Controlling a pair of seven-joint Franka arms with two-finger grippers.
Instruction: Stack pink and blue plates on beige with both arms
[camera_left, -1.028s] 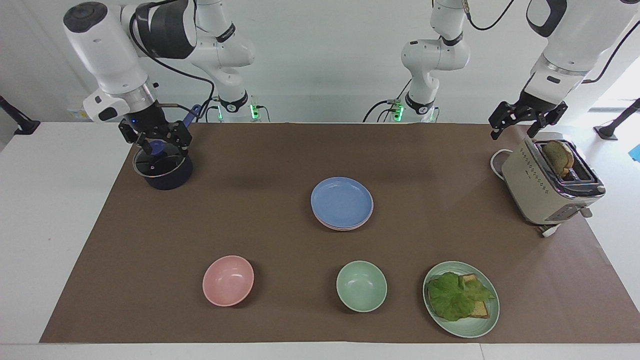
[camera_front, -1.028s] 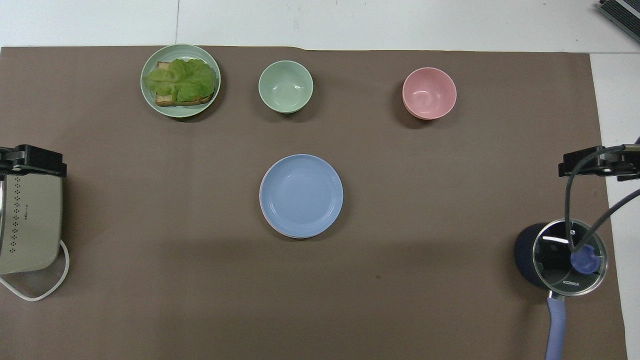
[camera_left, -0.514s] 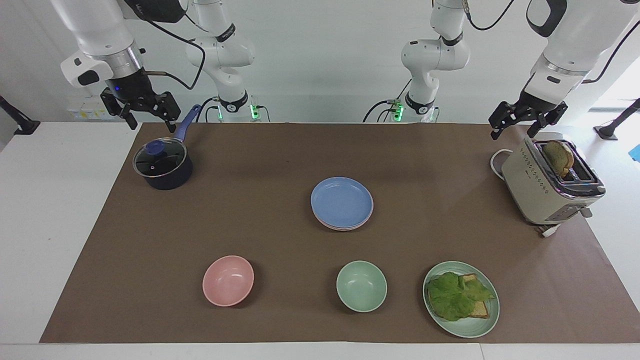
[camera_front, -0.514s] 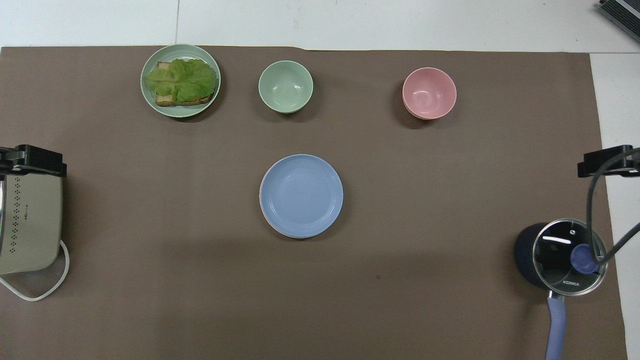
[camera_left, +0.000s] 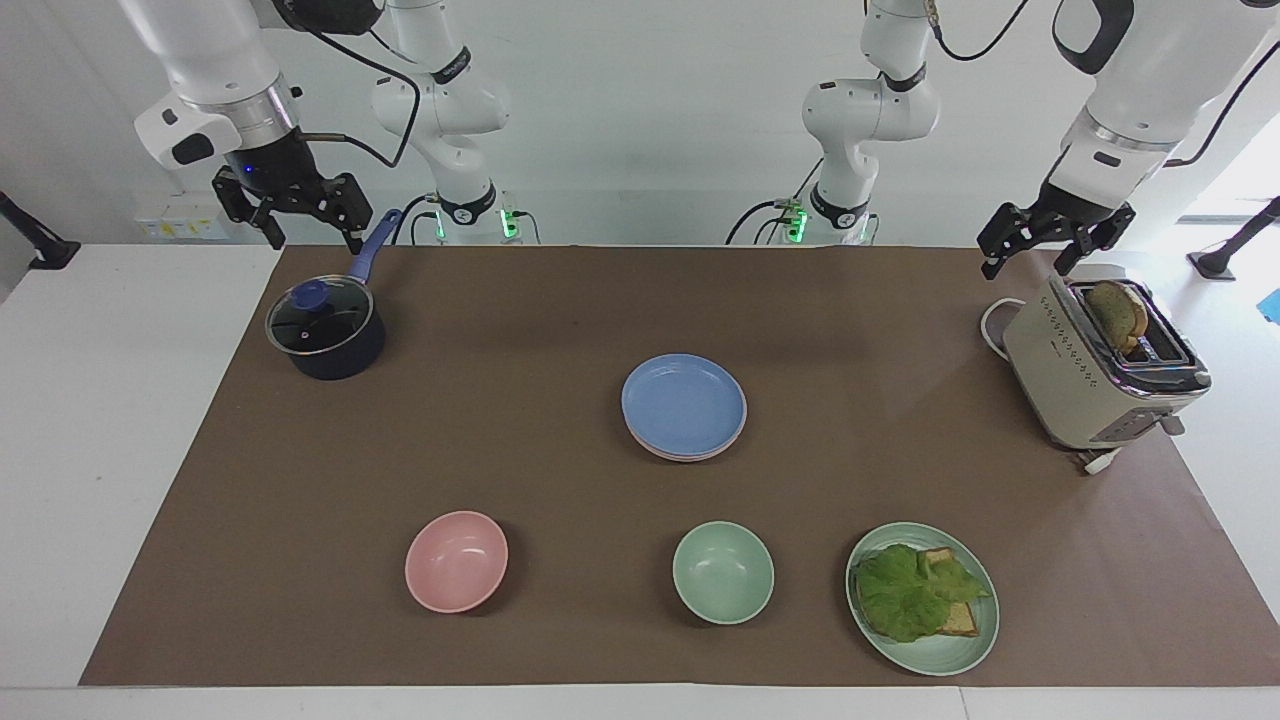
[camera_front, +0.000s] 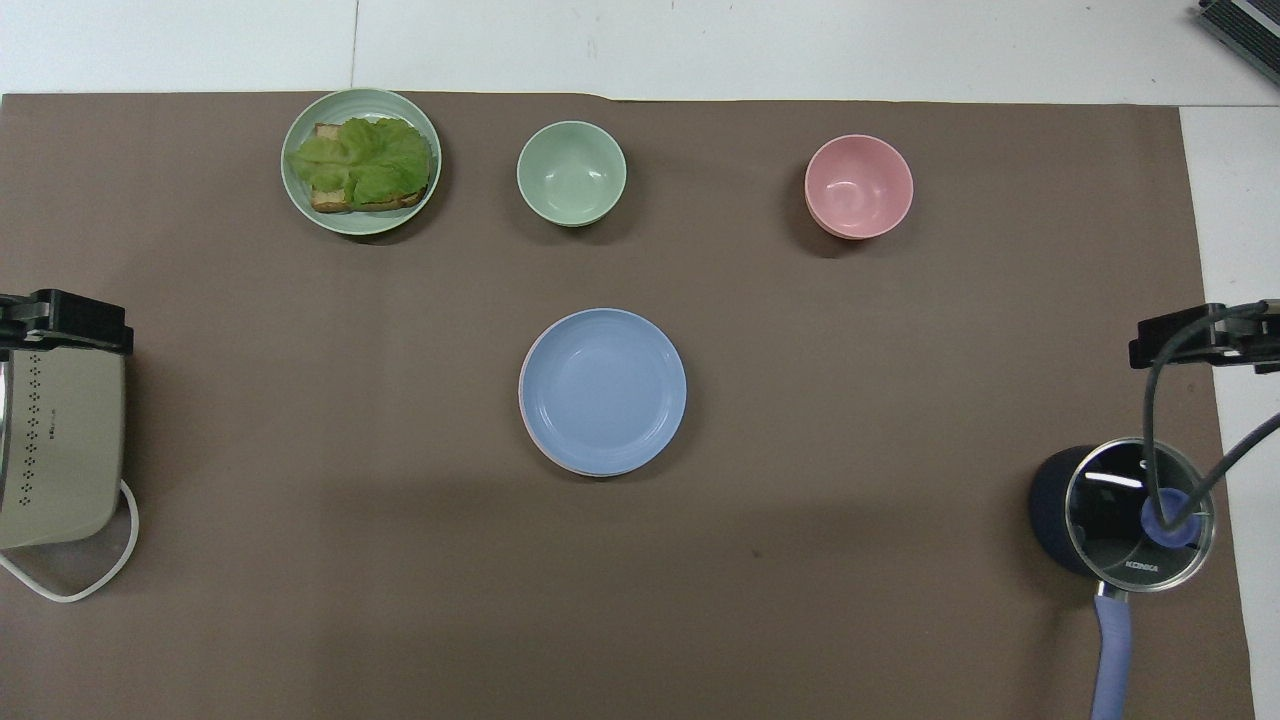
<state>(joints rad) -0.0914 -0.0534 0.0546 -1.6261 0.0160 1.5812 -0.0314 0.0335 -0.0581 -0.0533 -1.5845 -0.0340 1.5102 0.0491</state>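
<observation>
The blue plate (camera_left: 684, 402) (camera_front: 603, 389) lies on top of a stack in the middle of the brown mat. Only a thin rim of the pink plate (camera_left: 690, 457) shows under it. The beige plate is hidden. My right gripper (camera_left: 313, 238) (camera_front: 1200, 340) hangs open and empty in the air near the pot, at the right arm's end of the table. My left gripper (camera_left: 1025, 265) (camera_front: 65, 320) waits open and empty in the air beside the toaster, at the left arm's end.
A dark lidded pot (camera_left: 325, 335) with a blue handle stands near the right gripper. A beige toaster (camera_left: 1095, 375) holds a slice of bread. Farther from the robots stand a pink bowl (camera_left: 456, 560), a green bowl (camera_left: 722, 572) and a green plate (camera_left: 975, 650) with lettuce and toast.
The right gripper has risen a little and shifted slightly. The left gripper and the plates have not moved.
</observation>
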